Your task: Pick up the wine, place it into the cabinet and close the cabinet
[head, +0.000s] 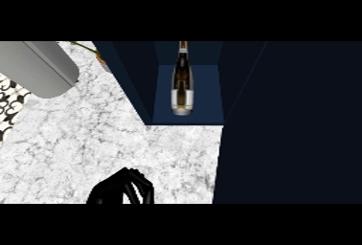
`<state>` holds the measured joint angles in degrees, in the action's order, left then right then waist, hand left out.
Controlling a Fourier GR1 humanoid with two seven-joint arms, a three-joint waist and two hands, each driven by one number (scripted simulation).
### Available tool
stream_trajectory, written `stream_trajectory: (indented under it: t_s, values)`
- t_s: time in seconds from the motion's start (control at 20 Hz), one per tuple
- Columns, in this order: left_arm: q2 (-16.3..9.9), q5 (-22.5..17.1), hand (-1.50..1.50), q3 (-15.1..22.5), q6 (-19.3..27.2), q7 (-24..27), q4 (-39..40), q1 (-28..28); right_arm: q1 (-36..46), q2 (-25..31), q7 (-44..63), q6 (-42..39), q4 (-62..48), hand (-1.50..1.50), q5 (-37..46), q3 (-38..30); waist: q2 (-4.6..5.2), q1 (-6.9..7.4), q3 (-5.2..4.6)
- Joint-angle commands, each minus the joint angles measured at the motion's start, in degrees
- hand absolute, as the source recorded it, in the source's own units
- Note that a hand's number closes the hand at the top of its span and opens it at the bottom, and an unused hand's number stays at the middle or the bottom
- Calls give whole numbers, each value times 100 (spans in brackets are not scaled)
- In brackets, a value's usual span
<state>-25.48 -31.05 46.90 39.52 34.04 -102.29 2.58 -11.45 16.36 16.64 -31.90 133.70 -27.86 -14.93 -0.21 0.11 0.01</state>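
While wine bottle (182,81) stands inside open dark-blue cabinet (185,119), clear of both hands, one black hand (121,190) shows at lower edge over marble bench (92,139), fingers curled, holding nothing; which hand, cannot tell

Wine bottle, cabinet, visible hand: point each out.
wine bottle (182,88), head view, on its body.
cabinet (290,119), head view, on its dark door panel.
hand (124,189), head view, on its curled black fingers.

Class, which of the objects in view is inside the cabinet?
The wine bottle, within the dark blue cabinet's open compartment; the black hand is over the marble counter.
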Motion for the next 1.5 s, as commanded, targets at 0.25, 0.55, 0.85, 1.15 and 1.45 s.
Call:
stream_trajectory:
  t_s: [0.25,0.55,0.85,1.15,1.45]
  values:
    - [-1396,-456,150,-935,-817,252,-808,1006,-879,360,225,-1105,327,150,-917,865,-11,16,-4]
    - [-1778,-929,150,-1769,-1467,558,-819,1481,-1162,-123,408,-955,989,150,-164,2228,-9,11,-9]
    - [-2166,-1359,150,-2445,-1918,557,-845,1655,-394,-337,534,-1081,1083,150,599,3341,-40,50,-21]
    - [-2415,-1661,150,-2877,-2392,699,-576,2009,-103,-965,983,-722,1091,150,1309,4697,-114,-11,-36]
    - [-2669,-1914,150,-3276,-2969,837,-536,2325,404,-1609,1329,37,630,150,2352,5902,-118,56,-34]
